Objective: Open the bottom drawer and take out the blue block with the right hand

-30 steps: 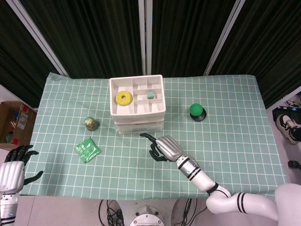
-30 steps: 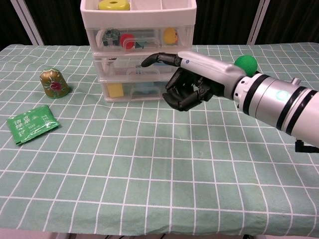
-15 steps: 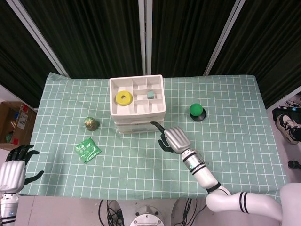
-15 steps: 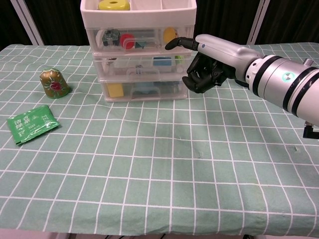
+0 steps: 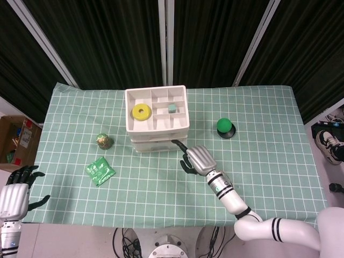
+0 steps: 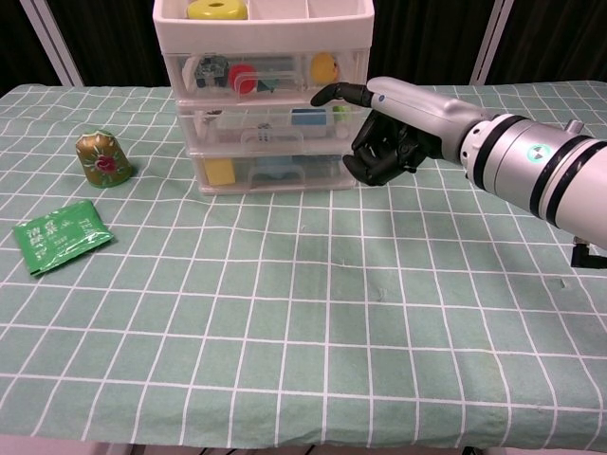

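A white three-drawer unit (image 5: 157,129) (image 6: 266,104) stands at the table's middle back. Its bottom drawer (image 6: 270,172) is closed. Through the clear front I see a yellow block (image 6: 220,172) and a pale blue block (image 6: 276,168) inside. My right hand (image 5: 196,158) (image 6: 384,142) hovers at the unit's right front corner. One finger points left toward the front of the upper drawers while the rest are curled in, and it holds nothing. My left hand (image 5: 17,189) hangs off the table's near left corner with its fingers apart, empty.
A green ball on a black base (image 5: 225,127) sits right of the unit. A gold-green jar (image 5: 104,141) (image 6: 102,157) and a green packet (image 5: 100,171) (image 6: 61,235) lie to the left. The unit's top tray holds a yellow ring (image 5: 141,112) and a small teal block (image 5: 172,108).
My right hand moved from in front of the lower drawers right to the unit's right corner. The drawers and my left hand stayed still.
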`<control>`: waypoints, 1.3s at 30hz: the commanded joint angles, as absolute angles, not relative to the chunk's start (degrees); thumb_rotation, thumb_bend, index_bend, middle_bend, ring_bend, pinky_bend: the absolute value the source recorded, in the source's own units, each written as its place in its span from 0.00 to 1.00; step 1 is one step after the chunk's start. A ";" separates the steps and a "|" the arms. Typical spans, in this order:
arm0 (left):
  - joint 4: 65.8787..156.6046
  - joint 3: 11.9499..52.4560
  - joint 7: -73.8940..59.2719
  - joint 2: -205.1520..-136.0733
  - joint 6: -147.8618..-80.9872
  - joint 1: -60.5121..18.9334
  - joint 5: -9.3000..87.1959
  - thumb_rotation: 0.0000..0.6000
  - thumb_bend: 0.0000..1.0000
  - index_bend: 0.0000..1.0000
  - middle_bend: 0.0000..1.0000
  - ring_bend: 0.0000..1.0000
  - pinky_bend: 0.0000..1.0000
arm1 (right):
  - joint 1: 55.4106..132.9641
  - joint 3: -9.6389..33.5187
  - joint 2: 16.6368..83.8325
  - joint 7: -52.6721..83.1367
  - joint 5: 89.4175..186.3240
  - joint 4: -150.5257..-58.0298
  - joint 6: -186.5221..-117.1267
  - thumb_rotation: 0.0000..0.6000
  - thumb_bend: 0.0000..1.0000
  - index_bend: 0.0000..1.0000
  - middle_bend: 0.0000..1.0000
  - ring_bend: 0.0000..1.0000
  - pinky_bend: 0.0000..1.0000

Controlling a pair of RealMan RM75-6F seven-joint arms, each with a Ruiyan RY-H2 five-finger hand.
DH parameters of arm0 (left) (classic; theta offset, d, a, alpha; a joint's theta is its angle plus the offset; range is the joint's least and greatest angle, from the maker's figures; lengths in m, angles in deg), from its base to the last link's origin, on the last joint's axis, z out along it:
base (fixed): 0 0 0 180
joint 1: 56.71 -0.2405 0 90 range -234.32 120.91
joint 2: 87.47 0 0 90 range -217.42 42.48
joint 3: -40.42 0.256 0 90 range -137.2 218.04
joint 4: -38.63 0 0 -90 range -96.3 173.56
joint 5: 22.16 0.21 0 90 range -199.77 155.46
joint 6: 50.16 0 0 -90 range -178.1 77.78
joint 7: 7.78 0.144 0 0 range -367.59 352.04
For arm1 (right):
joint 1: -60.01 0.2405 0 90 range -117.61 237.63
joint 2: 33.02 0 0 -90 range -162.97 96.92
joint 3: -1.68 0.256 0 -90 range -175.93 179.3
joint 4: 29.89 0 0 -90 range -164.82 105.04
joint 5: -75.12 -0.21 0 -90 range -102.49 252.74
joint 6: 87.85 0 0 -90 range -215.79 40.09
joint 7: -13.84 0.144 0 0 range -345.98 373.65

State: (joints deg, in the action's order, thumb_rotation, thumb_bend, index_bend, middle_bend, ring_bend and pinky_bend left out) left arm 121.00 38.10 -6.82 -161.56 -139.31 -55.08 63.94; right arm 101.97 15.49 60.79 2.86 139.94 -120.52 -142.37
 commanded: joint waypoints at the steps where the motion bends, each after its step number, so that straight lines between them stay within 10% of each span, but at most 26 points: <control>1: 121.01 38.13 -6.84 -161.55 -139.32 -55.12 63.92 1.00 0.00 0.36 0.21 0.15 0.18 | 102.54 15.89 60.99 3.08 139.11 -120.13 -141.62 1.00 0.47 0.10 0.79 0.78 0.78; 17: 120.96 38.19 -6.83 -161.59 -139.17 -55.18 63.83 1.00 0.00 0.36 0.21 0.15 0.18 | 106.23 17.58 61.95 0.62 131.90 -116.94 -138.04 1.00 0.47 0.11 0.79 0.78 0.78; 39: 120.99 38.11 -6.57 -161.71 -138.51 -55.00 63.35 1.00 0.00 0.36 0.21 0.15 0.18 | 108.17 19.42 60.82 4.36 126.91 -115.44 -136.22 1.00 0.48 0.38 0.81 0.80 0.80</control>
State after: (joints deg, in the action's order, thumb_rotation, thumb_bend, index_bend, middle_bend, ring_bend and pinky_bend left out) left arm 121.00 38.10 -6.56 -161.70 -138.53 -55.00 63.36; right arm 108.26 19.49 60.92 4.24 126.77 -115.30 -136.10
